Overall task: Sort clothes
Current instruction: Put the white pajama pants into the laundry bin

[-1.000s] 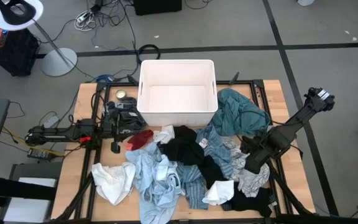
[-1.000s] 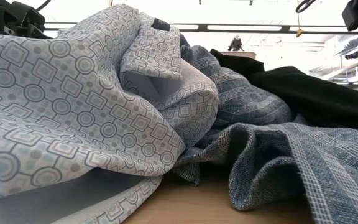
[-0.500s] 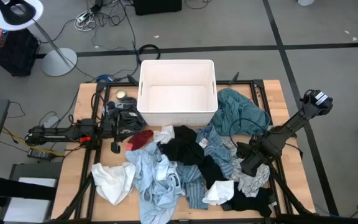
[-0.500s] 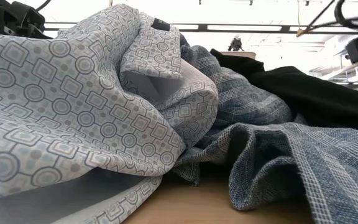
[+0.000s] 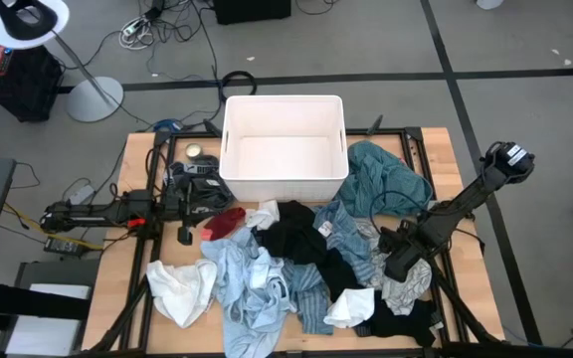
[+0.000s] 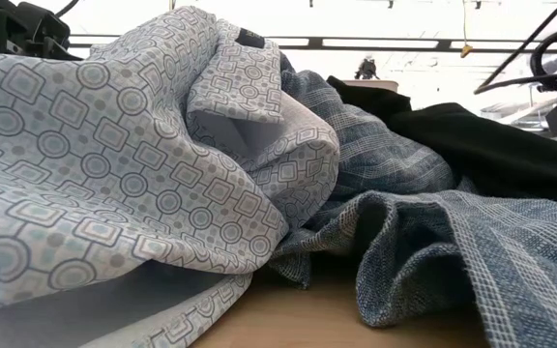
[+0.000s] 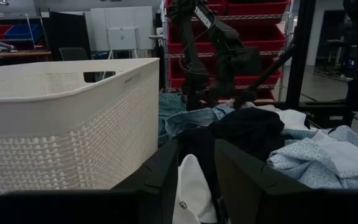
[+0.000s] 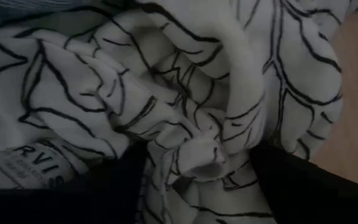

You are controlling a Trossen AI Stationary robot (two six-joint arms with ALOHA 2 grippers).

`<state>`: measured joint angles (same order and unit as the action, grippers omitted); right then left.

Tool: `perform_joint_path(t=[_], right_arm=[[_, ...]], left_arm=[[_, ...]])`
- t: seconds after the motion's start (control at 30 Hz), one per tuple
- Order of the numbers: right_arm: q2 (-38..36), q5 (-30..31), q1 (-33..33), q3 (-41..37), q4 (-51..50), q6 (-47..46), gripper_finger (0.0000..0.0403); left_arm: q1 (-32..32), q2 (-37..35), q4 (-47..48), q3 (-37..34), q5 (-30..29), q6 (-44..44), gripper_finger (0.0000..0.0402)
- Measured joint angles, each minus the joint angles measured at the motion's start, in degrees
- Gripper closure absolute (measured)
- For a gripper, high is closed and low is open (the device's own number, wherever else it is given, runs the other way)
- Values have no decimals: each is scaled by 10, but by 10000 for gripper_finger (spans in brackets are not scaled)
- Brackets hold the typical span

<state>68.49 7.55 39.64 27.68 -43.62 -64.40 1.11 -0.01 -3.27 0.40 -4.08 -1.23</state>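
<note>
From above, the clothes [image 5: 296, 264] are lying heaped across the near half of the table [image 5: 132, 179], with the white bin [image 5: 285, 147] standing empty behind them, presumably waiting to take what gets sorted. The right gripper [image 5: 398, 267] is pressing down into the pile's right edge, on a white garment with black lines [image 5: 406, 288], most likely to pick it out. The left gripper [image 5: 184, 235] is waiting above the table at the left, beside a small red garment [image 5: 225, 221].

Level with the table, a patterned light shirt [image 6: 114, 164] and a blue striped cloth [image 6: 453, 251] are filling the view, so neither gripper is showing clearly there.

From the left wrist, that gripper's fingers [image 7: 166, 180] are standing apart with nothing between them, looking past the bin [image 7: 67, 124] at the pile.

From the right wrist, the dark fingers [image 8: 291, 186] are spread on either side of a bunched fold of the lined white garment [image 8: 185, 118]; the jaws look wide and not yet closed on it
</note>
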Motion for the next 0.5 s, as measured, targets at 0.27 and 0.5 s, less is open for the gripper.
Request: perform_joint_path(t=[0.27,0.5], right_arm=[[1,7,0,-1,4,2,368],[3,6,-5,73,-128,6,376]], left_arm=[[0,0,0,0,0,0,289],[0,0,0,0,0,0,289]])
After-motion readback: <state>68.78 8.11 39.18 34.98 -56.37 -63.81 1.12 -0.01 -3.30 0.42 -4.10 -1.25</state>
